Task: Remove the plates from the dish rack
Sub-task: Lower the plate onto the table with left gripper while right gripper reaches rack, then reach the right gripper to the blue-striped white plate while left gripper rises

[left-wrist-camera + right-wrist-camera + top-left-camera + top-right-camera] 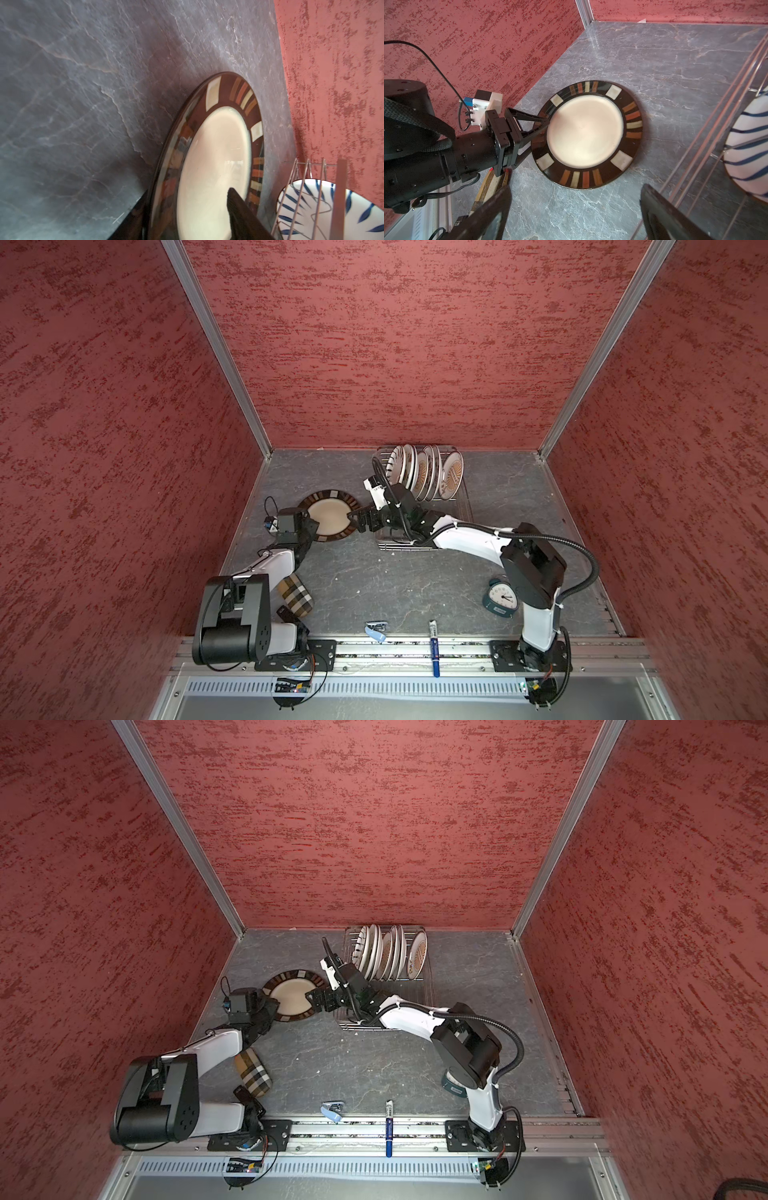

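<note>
A brown-rimmed plate (328,516) (586,133) with a cream centre lies flat on the grey table, left of the dish rack (463,506). My left gripper (316,526) (537,137) is open and straddles the plate's near-left rim, one finger over the cream centre (234,199), the other low beside the rim. My right gripper (353,518) (576,188) hangs open over the table at the plate's right edge, holding nothing. Several plates (424,470) (388,950) stand upright in the rack's far end. The leftmost of them is white with blue dashes (311,207) (747,145).
A plaid pouch (295,593) lies under the left arm. A teal alarm clock (500,599) stands by the right arm's base. A blue marker (434,649) and a light-blue clip (376,630) lie at the front edge. Red walls enclose three sides.
</note>
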Tool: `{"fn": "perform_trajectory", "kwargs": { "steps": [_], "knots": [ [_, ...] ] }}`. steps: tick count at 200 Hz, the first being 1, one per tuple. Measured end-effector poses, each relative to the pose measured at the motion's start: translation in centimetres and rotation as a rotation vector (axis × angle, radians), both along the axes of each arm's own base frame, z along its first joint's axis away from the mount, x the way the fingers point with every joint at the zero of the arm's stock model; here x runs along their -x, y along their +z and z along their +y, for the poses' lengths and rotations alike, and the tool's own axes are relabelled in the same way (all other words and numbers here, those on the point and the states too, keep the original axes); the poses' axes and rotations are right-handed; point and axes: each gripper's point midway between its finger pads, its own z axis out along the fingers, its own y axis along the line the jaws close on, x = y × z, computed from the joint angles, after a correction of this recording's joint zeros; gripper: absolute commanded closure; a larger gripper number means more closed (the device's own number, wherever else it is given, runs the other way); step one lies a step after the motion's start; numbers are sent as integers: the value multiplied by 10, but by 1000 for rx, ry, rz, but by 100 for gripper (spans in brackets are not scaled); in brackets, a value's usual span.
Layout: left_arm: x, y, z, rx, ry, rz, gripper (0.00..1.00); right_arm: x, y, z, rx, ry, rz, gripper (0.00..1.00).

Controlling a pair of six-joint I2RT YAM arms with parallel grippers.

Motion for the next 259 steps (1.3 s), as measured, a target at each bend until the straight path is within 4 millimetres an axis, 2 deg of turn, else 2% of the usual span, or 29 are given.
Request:
{"fn": "perform_trajectory", "kwargs": {
  "steps": [49, 81, 115, 137, 154, 208, 227, 243, 259],
  "knots": [
    [4, -4, 0, -17, 1, 26, 29, 3, 3, -3, -3, 0, -4, 3],
    [5, -2, 2, -31, 7, 24, 14, 7, 6, -8, -3, 0, -4, 3],
    [3, 0, 3, -40, 4, 15, 10, 7, 9, -8, -11, 0, -11, 3],
    [3, 0, 3, -44, 0, 15, 0, 7, 9, -8, -11, 0, -11, 2],
    [3, 2, 3, -49, 3, 10, 0, 7, 9, -8, -11, 0, -11, 1],
    [2, 37, 7, -91, 23, -86, 1, 13, 13, -15, -13, 0, -13, 1],
    [9, 54, 5, -169, 28, -109, 0, 18, 28, -22, -31, 1, -31, 1],
    [13, 73, 0, -213, 22, -156, 1, 21, 47, -27, -55, -5, -60, 1],
    [16, 90, 4, -244, 36, -201, 1, 23, 66, -36, -79, -31, -93, 1]
  ]
}}
